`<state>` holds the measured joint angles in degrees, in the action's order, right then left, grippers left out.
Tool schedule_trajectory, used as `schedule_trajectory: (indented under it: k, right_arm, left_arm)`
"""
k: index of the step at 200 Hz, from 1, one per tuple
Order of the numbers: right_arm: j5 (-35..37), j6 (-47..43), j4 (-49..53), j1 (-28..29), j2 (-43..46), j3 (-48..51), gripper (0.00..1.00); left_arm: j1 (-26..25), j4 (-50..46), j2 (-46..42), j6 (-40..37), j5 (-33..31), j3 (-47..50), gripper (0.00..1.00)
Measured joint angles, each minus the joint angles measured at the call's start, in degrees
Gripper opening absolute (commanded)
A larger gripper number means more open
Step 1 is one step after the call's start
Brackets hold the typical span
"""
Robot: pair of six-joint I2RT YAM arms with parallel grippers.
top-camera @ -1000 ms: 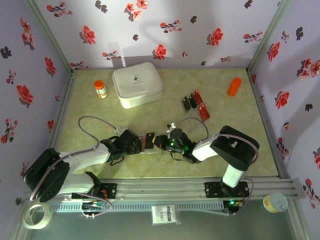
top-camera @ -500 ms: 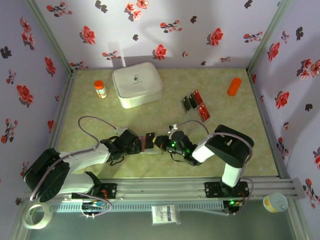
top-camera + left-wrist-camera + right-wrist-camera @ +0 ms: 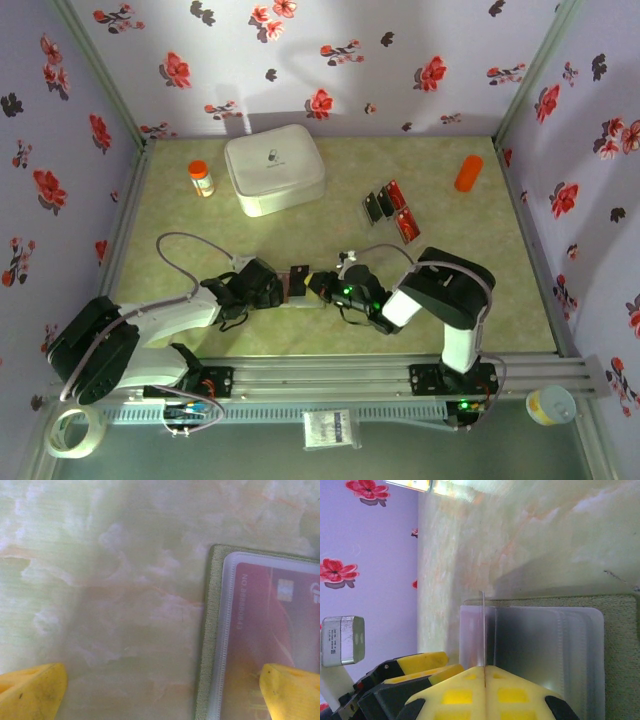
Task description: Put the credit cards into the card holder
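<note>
Card [image 3: 482, 630] edge-on, pinched in right gripper [image 3: 484, 670], pointing out toward card holder [image 3: 620, 655], left gripper [image 3: 162, 690] spread wide

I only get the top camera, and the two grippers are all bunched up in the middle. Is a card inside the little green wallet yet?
Observer: Yes. The left wrist view shows a red card under a clear pocket of the card holder.
Operator: Is the left gripper holding it?
Observer: No. The left gripper is open, its fingertips wide apart and gripping nothing.
Operator: What about the right one?
Observer: The right gripper is shut on a dark card, which stands up edge-on above the holder's plastic pockets.
</note>
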<state>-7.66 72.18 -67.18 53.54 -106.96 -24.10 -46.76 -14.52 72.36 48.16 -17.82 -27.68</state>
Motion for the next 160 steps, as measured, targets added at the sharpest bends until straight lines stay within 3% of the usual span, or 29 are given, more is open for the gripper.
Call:
schedule_trajectory:
  k: [95,160]
  right_arm:
    - [0.09,0.46,-1.31,0.07,-0.72,0.66,0.0]
    - [1.68,-0.26,7.93,1.14,3.63,-0.02,0.0]
  left_arm:
    - [-0.02,0.0,0.0,0.0,0.0,0.0,1.0]
    - [0.0,0.0,0.0,0.0,0.02,0.0,1.0]
